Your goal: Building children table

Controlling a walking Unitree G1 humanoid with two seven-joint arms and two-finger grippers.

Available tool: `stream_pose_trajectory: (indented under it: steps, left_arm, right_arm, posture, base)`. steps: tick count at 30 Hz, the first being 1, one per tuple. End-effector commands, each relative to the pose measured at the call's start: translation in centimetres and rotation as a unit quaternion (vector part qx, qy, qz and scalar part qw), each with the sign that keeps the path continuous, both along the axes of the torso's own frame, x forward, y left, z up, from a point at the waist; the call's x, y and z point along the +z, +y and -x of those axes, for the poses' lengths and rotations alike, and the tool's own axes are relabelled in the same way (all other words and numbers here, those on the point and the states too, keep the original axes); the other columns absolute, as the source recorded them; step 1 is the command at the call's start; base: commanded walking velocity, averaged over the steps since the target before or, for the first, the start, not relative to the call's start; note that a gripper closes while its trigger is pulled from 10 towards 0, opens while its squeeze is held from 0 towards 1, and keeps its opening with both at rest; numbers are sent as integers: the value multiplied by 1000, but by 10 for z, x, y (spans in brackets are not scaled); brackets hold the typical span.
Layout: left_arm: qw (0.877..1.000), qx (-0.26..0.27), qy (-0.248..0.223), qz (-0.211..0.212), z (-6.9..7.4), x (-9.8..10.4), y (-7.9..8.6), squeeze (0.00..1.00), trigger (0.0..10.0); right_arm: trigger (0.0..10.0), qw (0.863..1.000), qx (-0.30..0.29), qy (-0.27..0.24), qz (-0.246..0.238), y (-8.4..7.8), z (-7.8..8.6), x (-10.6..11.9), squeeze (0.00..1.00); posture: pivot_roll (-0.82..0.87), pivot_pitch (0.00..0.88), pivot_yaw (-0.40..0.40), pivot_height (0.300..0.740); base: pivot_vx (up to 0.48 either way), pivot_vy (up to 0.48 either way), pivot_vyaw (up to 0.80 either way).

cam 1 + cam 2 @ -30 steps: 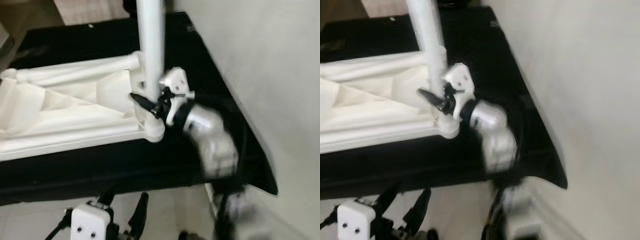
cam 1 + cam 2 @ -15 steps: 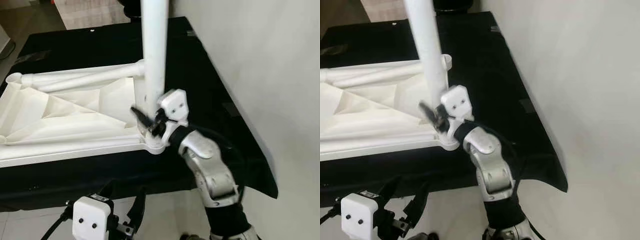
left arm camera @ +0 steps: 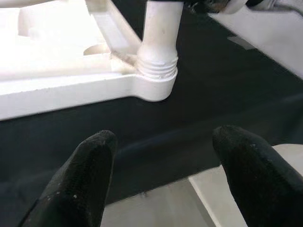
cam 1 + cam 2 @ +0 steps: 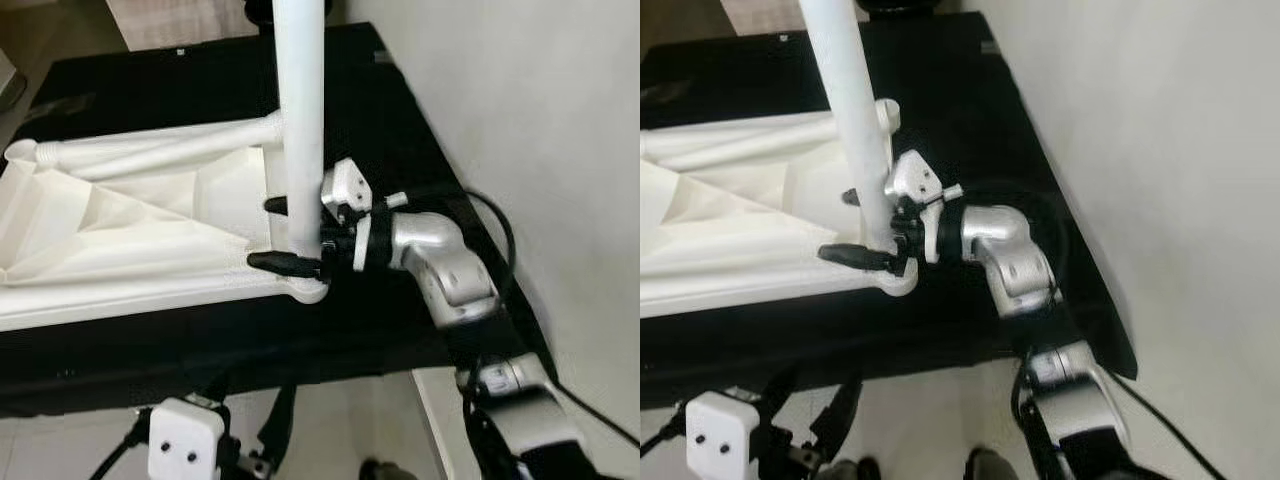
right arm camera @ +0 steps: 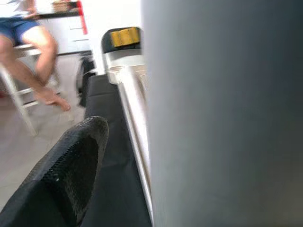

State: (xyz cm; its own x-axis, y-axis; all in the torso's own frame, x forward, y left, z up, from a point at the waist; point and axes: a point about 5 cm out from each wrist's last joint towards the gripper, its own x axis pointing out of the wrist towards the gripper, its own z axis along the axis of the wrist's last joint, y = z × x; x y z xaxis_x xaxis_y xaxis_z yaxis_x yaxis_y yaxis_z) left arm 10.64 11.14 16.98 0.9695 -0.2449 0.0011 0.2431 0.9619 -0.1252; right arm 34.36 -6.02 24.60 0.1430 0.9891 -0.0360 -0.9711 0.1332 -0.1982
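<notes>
While the right gripper (image 4: 300, 235) brackets the white leg (image 4: 298, 120) just above its socket, at the centre of the left eye view, the job in hand looks like seating that leg into the corner of the tabletop (image 4: 120, 240). One black finger (image 4: 285, 263) lies in front of the tube and the other shows behind it; whether the pads press on the plastic or stand a little off it I cannot tell, so the hold should be checked before any force goes in.

To do the step well, I judge the push or twist should run straight along the leg, with the wrist kept level so the tube does not lean in its collar. In the left wrist view the ribbed base of the leg sits in the round corner socket (image 3: 154, 87), looking mostly home; a final snug turn is probably what remains.

The tabletop lies upside down on the black cloth (image 4: 420, 130), filling the left half of the frame, its ribbed underside up. The leg stands upright from the near right corner, long axis vertical, running out of the top of the frame. A second leg (image 4: 150, 152) lies flat along the far edge, long axis left to right.

The left gripper (image 3: 161, 175) hangs low near the cloth's front edge, fingers wide apart and empty.
</notes>
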Motion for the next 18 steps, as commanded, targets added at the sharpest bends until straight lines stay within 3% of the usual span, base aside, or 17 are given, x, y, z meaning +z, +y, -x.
stream_pose_trajectory:
  steps: [1,3,4,5,6,8,9,18]
  left_arm:
    - [1000,2,6,1,2,-1,-1,0,10000]
    - [1000,2,7,1,3,-1,-1,0,10000]
    - [1000,2,8,2,4,0,-1,0,10000]
    - [1000,2,8,2,4,0,-1,0,10000]
    - [1000,2,8,3,4,0,-2,0,10000]
    - [1000,2,8,3,4,0,-2,0,10000]
    - [1000,3,9,3,4,0,-2,0,10000]
    - [1000,4,8,5,4,1,-4,0,10000]
  right_arm:
    - [10000,1000,19,0,-4,4,0,1,0]
    - [10000,999,42,8,1,4,-4,4,0]
    - [7294,997,72,16,14,3,-3,3,0]
    - [7294,997,72,16,14,3,-3,3,0]
    - [1922,995,91,15,34,0,-6,3,0]
    - [1922,995,93,13,38,0,-7,3,0]
    - [0,994,102,16,38,-1,-9,5,0]
    - [0,993,113,18,32,-7,-16,6,0]
  posture:
    - [157,229,2,740]
    - [158,230,1,740]
    - [161,231,-1,740]
    - [161,231,-1,740]
    - [163,234,-3,740]
    - [163,234,-3,740]
    - [163,234,-3,740]
    - [154,245,-10,740]
  base:
    - [0,0,0]
    - [0,0,0]
    - [0,0,0]
    - [0,0,0]
    - [0,0,0]
    - [0,0,0]
    - [0,0,0]
    - [0,0,0]
